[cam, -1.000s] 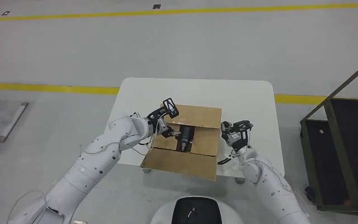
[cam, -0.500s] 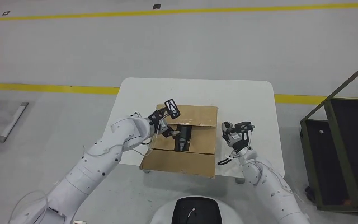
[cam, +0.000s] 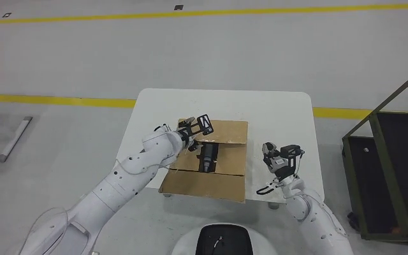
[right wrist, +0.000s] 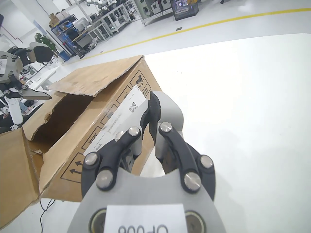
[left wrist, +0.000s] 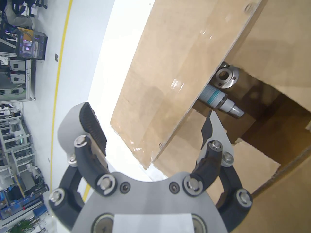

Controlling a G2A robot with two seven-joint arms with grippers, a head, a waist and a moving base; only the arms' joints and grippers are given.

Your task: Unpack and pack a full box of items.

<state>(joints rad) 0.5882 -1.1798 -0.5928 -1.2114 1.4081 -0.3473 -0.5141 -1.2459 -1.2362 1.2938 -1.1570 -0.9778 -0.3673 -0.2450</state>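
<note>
The box (cam: 223,131) is plain brown cardboard with black printed symbols (right wrist: 139,81) and a white label (right wrist: 116,120), and the table (cam: 280,108) is white. The tube (left wrist: 215,97) is white with teal bands and a grey tip, flange (left wrist: 227,76) is silver. Oh, and the floor (cam: 191,51) is light grey with yellow lines (cam: 64,100).

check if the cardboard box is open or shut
Partly open: the top of the cardboard box is parted at the middle, showing a tube and metal flange inside.
</note>
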